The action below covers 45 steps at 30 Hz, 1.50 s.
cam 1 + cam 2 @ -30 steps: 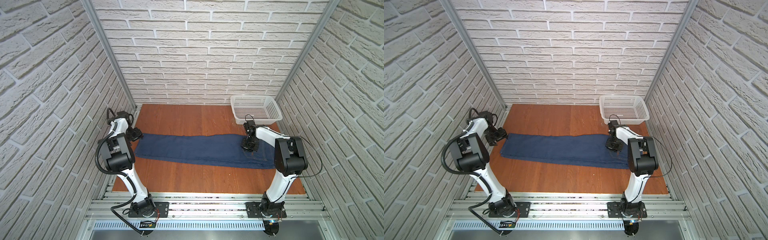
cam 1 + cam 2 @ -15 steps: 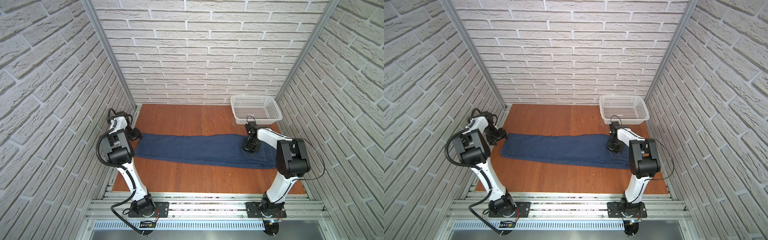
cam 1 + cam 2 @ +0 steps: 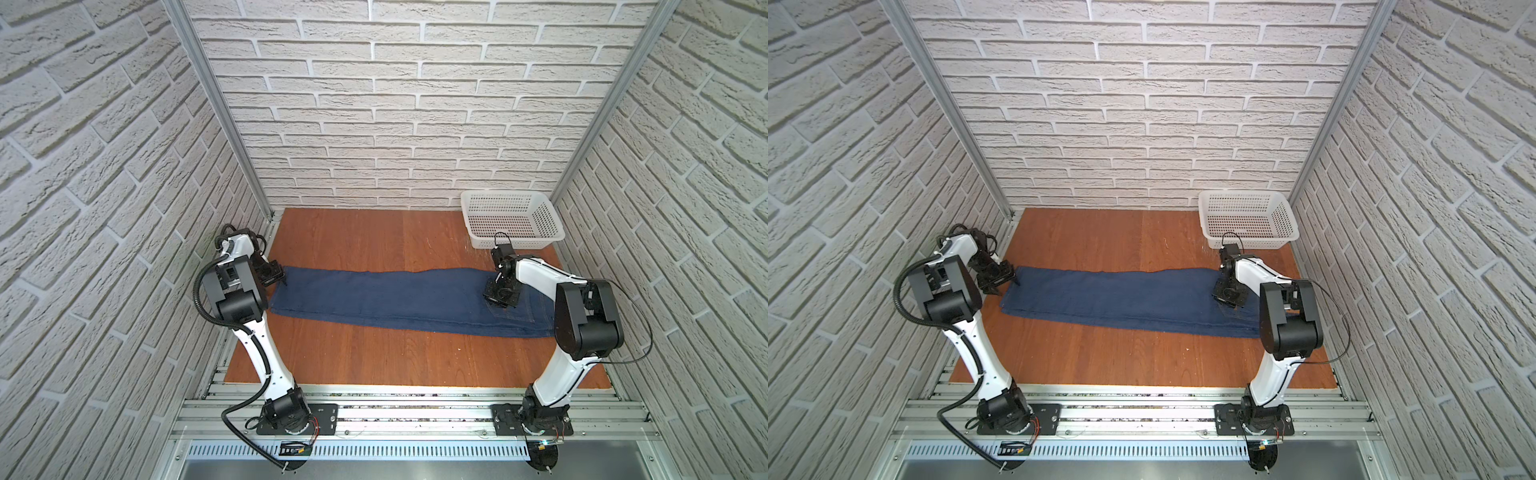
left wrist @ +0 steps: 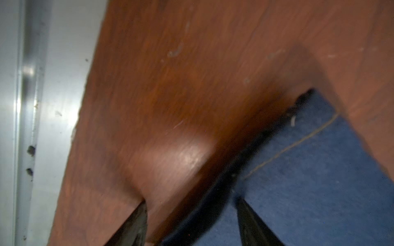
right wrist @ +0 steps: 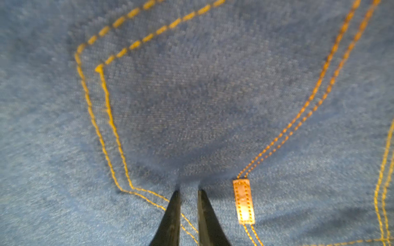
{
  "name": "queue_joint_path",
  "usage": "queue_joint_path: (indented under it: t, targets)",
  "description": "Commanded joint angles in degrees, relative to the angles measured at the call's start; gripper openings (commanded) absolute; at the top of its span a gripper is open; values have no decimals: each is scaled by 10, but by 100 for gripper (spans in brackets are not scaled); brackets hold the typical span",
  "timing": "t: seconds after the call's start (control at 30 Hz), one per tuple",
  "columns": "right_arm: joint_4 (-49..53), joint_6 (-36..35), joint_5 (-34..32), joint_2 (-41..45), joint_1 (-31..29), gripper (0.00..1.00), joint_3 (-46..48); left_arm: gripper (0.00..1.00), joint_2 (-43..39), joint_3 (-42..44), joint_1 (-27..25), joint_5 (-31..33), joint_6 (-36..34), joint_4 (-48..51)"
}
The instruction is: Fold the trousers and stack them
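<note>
The right arm (image 3: 582, 316) hid the waist corner of the trousers (image 3: 374, 301), which lay flat across the table (image 3: 374, 361). The right gripper (image 5: 188, 190) was nearly closed, over flat denim at the back pocket (image 5: 191, 95) — the left gripper (image 4: 191, 201) gaped astride the hem edge, holding nothing. The basket (image 3: 552, 224) stood beyond.

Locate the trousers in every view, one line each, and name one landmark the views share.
Top view: trousers lie flat across the wooden table, waist end right.
Top view: trousers in the same strip, mid-table.
Left wrist: one hem corner on the wood.
Right wrist: trousers fill the picture.
Shared landmark: the tan stitching, seen on hem and pocket.
</note>
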State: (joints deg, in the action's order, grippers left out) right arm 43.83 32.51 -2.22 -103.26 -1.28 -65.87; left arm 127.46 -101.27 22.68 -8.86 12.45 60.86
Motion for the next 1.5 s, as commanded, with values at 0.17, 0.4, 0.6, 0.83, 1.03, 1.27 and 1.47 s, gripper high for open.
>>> queue_joint_path:
  t: [0.17, 0.4, 0.6, 0.83, 1.03, 1.27, 1.47]
  targets:
    - [-8, 0, 10, 21, 2, 19, 8, 59, 6, 54, -26, -43, -14, 18]
    - [-11, 0, 10, 20, 2, 19, 13, 46, -6, 77, -37, -46, -14, 14]
    - [-14, 1, 12, 18, 3, 18, 15, 19, -15, 82, -41, -42, -10, 11]
    - [-7, 0, 19, 26, 1, 19, 15, 0, -63, 93, -44, -26, 0, -13]
    - [4, 0, 22, 47, 1, 19, 19, 0, -116, 110, -44, 22, 11, -28]
    - [23, -2, 22, 78, 0, 20, 22, 0, -188, 127, -43, 117, 29, -33]
    - [35, -6, 18, 97, -2, 21, 31, 0, -226, 122, -37, 217, 37, -24]
